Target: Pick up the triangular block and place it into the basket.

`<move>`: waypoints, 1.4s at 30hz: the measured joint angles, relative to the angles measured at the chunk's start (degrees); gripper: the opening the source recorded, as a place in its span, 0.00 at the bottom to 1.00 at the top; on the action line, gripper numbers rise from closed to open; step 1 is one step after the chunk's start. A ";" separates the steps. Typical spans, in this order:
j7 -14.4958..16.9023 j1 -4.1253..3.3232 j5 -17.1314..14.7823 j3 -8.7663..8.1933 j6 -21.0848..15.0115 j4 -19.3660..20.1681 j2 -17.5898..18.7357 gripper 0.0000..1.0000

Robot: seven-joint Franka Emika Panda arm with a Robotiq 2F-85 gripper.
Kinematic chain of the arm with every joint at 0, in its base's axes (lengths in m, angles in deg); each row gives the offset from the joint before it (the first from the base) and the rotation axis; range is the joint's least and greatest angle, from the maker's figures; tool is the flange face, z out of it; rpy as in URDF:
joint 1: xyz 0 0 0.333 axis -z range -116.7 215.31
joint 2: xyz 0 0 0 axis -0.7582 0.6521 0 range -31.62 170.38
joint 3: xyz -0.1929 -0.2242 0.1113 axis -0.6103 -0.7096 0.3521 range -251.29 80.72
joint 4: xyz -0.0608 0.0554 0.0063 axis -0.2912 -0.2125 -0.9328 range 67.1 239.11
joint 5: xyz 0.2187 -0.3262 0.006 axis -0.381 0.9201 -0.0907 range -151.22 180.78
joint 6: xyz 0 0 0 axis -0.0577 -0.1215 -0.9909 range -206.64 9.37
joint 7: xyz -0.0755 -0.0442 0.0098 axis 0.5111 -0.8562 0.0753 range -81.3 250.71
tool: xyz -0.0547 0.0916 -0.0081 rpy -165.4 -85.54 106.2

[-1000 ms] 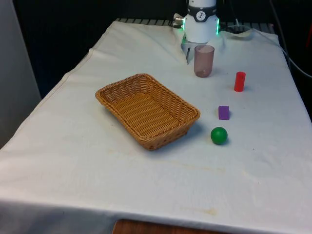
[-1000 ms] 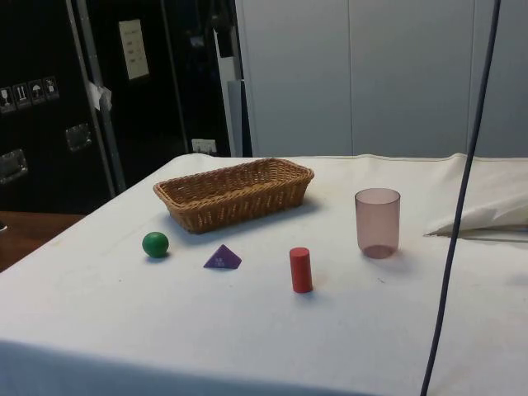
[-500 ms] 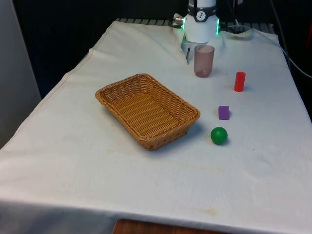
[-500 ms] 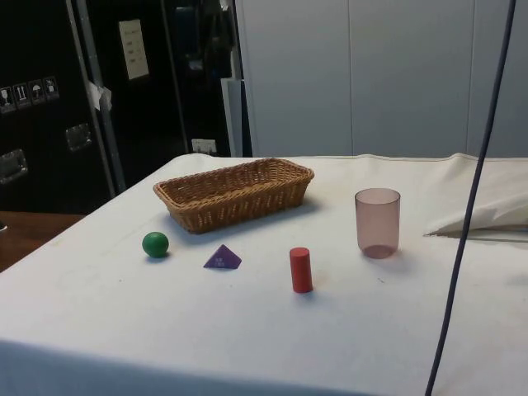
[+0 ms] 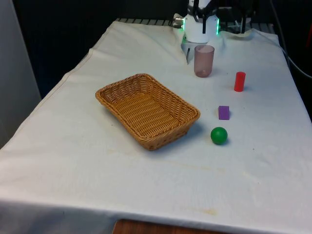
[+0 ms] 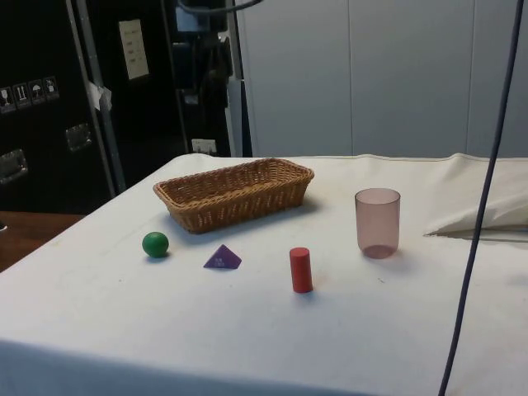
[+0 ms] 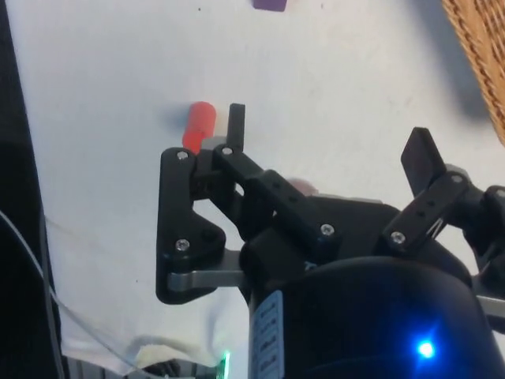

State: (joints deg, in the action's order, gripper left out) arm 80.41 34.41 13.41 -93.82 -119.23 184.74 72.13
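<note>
— Where was the gripper (image 7: pixel 327 146)?
— High over the white cloth (image 7: pixel 102 237), fingers spread wide, holding nothing.
— And the purple triangular block (image 6: pixel 223 258)?
— On the cloth, between the green ball (image 6: pixel 155 244) and red cylinder (image 6: pixel 301 270), near the basket (image 6: pixel 233 193).

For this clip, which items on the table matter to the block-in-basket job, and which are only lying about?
Belongs to the job:
purple triangular block
brown woven wicker basket
black two-finger gripper, jaws apart

Just lying about:
green ball
red cylinder
translucent pink plastic cup
</note>
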 measured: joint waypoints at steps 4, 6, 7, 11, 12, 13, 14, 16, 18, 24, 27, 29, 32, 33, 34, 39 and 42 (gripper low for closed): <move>-0.34 0.00 0.00 0.34 -1.26 0.69 0.40 1.00; -0.52 -0.06 0.00 0.69 -2.41 1.20 0.86 1.00; -0.57 -0.06 0.06 0.80 -2.86 1.32 1.03 1.00; -0.74 -0.11 0.11 1.09 -3.95 1.78 1.66 1.00; -0.80 -0.11 0.11 1.15 -4.35 1.89 1.89 1.00; -0.86 -0.11 0.11 1.26 -4.76 2.01 2.12 1.00; -0.86 -0.17 0.11 1.38 -5.61 2.29 2.69 1.00; -0.92 -0.17 0.11 1.49 -6.53 2.52 3.15 1.00; -0.97 -0.17 0.11 1.66 -7.45 2.86 3.67 1.00; -1.20 -0.23 0.11 2.12 -10.03 3.67 4.98 1.00; -1.32 -0.29 0.11 2.35 -11.80 4.13 5.90 1.00; -1.32 -0.34 0.11 2.46 -13.01 4.53 6.42 1.00; -1.43 -0.34 0.11 2.69 -14.78 5.04 7.33 1.00; -1.43 -0.40 0.11 2.75 -15.41 5.21 7.62 1.00; -1.49 -0.40 0.11 2.81 -15.99 5.33 7.96 1.00; -1.49 -0.52 0.11 2.98 -19.37 6.13 9.80 1.00; -1.49 -0.46 0.11 2.98 -20.40 6.25 10.49 1.00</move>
State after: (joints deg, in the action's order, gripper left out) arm 78.92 33.95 13.52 -90.84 -139.63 190.99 82.62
